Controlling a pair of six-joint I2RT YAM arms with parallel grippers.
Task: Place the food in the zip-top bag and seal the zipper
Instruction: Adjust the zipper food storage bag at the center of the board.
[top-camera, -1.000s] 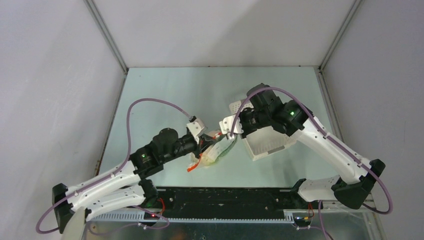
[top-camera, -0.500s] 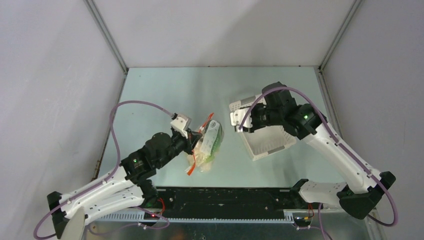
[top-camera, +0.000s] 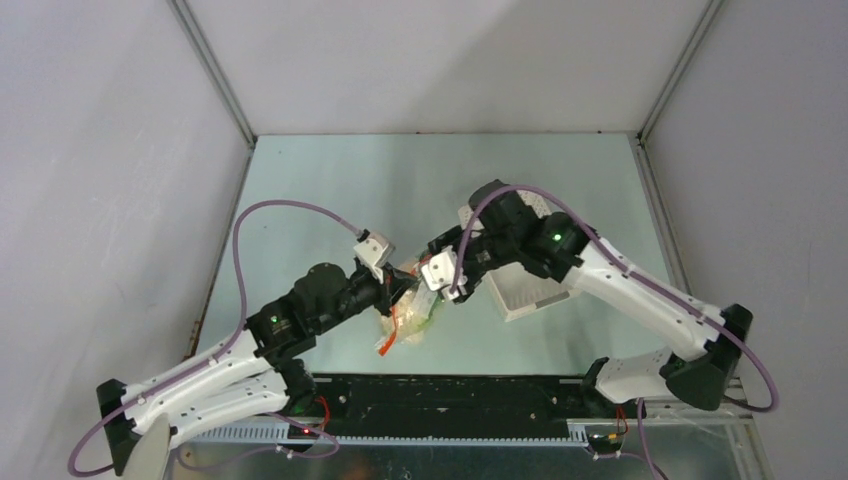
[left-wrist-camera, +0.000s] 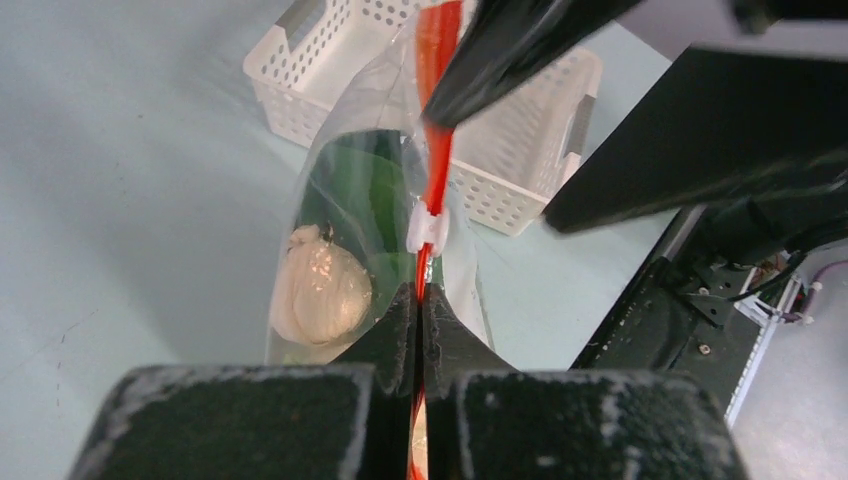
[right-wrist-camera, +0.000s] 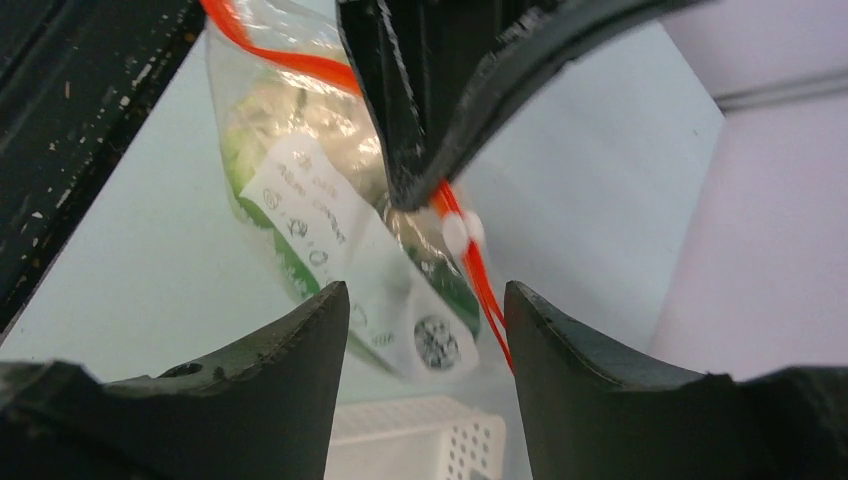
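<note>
Between the tips of the left pincer (left-wrist-camera: 418, 305) runs the red-orange zipper (left-wrist-camera: 438, 150) of the bag (left-wrist-camera: 335, 180). Its jaws are pressed flat together on the strip, and no gap shows in the left wrist view. Just beyond those tips the small white slider (left-wrist-camera: 427, 228) sits on the strip.

Facing it, tip to tip, is the right pincer (right-wrist-camera: 425, 295). Its two fingers are spread wide and hold nothing. The slider and the stretch of strip next to it lie in the gap ahead of them. From the left wrist view, one of its dark fingers reaches the strip just past the slider; whether it presses on it cannot be told.

Below the left pincer's grip hangs the clear pouch with the food inside. A dark green bok choy (left-wrist-camera: 365, 195) lies against the strip, and a pale lump (left-wrist-camera: 322, 290) lies lower, off to the left of the jaws. A white printed label (right-wrist-camera: 315, 195) on the bag's wall faces the right pincer. Whether the bag's lower end touches the table (top-camera: 330, 190) cannot be told.

Behind the right pincer, partly under its arm, a white perforated basket (top-camera: 540, 290) stands on the table.
</note>
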